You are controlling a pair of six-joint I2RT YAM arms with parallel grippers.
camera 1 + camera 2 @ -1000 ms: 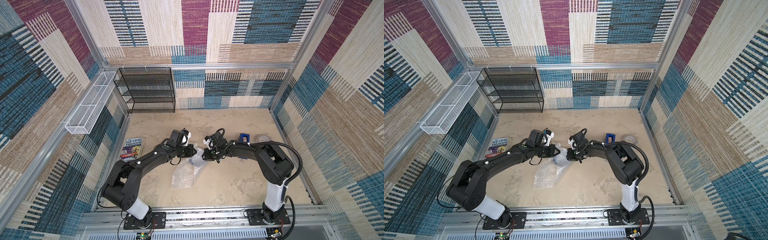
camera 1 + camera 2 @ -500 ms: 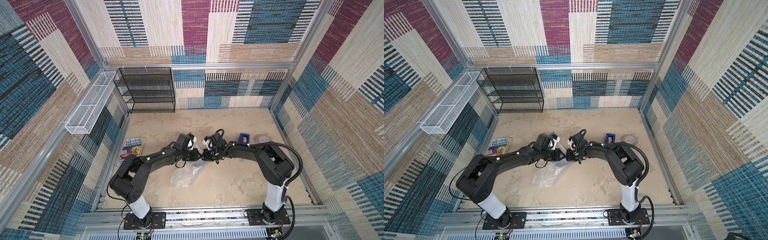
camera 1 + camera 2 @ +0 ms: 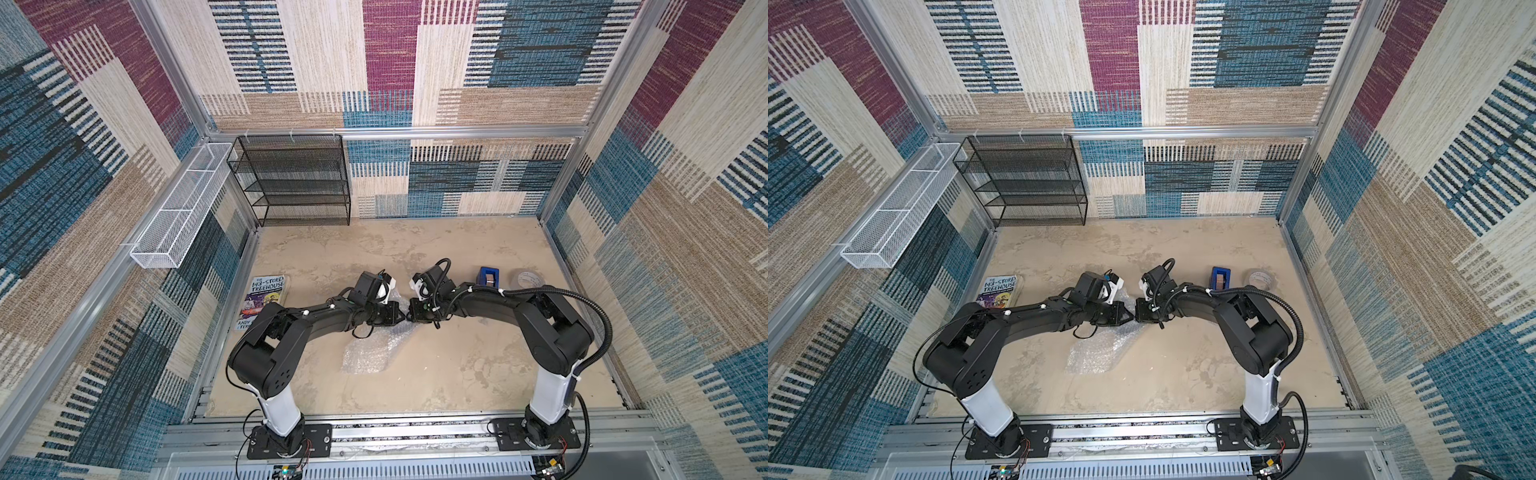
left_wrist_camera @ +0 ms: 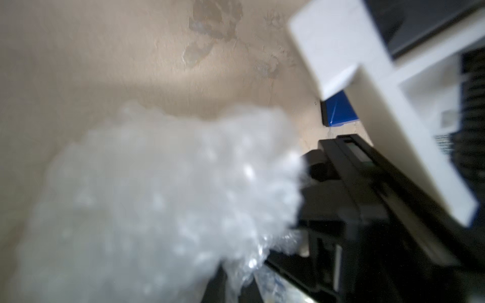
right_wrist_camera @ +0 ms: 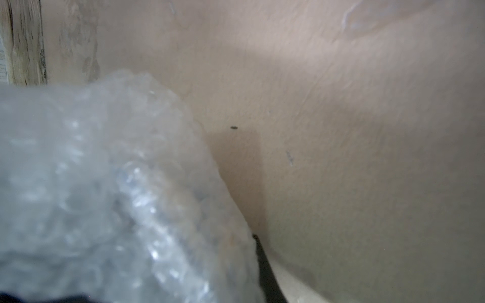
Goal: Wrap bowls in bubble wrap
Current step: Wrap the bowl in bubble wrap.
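The bubble wrap [image 3: 368,353] is a clear crinkled sheet on the sandy floor, its upper end rising to where both arms meet, in both top views. My left gripper [image 3: 400,317] is shut, with a bunch of bubble wrap [image 4: 157,196] pinched at its jaws. My right gripper [image 3: 412,316] faces it tip to tip. In the right wrist view the bubble wrap [image 5: 91,196] covers most of the jaws and only one dark finger [image 5: 265,267] shows, so its state is unclear. The bowl is hidden.
A book [image 3: 264,299] lies by the left wall. A blue tape dispenser [image 3: 488,277] and a tape roll [image 3: 525,278] sit behind the right arm. A black mesh shelf [image 3: 295,183] stands at the back and a white wire basket [image 3: 183,208] hangs on the left wall.
My left gripper has moved right until its tips meet the right gripper's. The raised lump of wrap between them is now hidden under the grippers.
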